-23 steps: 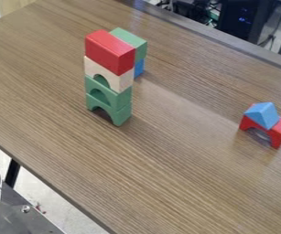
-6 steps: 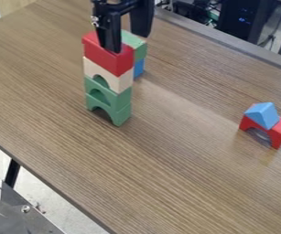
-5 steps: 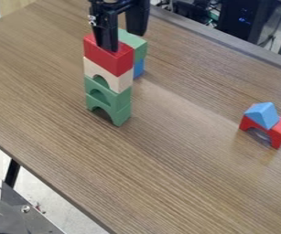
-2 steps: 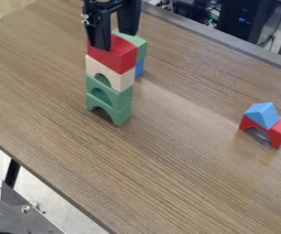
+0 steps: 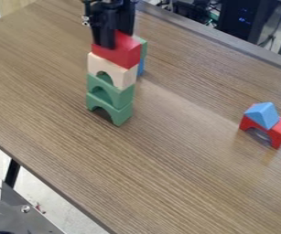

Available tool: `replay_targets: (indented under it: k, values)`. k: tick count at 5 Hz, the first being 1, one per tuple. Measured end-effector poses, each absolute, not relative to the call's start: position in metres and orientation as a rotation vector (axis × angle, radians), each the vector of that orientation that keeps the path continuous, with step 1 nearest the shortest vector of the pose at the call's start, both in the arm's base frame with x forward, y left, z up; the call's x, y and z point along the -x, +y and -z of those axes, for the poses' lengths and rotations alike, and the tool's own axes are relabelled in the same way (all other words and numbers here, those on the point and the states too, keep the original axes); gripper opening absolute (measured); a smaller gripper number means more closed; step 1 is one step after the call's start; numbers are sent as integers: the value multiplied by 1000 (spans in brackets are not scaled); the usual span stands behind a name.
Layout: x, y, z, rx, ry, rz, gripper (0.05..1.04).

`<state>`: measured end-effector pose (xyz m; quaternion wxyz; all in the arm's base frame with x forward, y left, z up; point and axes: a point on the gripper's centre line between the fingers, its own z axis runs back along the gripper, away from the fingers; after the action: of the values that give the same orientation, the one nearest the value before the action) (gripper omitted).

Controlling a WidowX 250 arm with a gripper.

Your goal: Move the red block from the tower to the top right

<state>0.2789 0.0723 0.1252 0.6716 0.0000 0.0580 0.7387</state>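
Gripper [image 5: 117,40] at red block [image 5: 123,54], top of tower; cannot tell whether it is clamped on it. Block sits askew on beige arch [image 5: 124,77], probably nudged by contact. Two green arches [image 5: 123,96] beneath carry the stack, so a straight lift seems wise, sparing the lower pieces a sideways drag.

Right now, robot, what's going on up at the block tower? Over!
Gripper at red block. Red block atop cream arch, not yet top right. Green block close behind, could get bumped. Over.
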Motion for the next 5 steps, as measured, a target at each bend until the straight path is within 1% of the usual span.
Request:
replay_targets:
  k: [1,2,3,4,5]
  values:
    - [-279,72,-125,0,133,-1664,547]
    - [-279,67,-128,23,161,-1670,547]
    - [-284,59,-149,88,183,-1652,547]
    - [-291,47,-168,159,169,-1628,547]
    - [-301,29,-175,203,151,-1577,547]
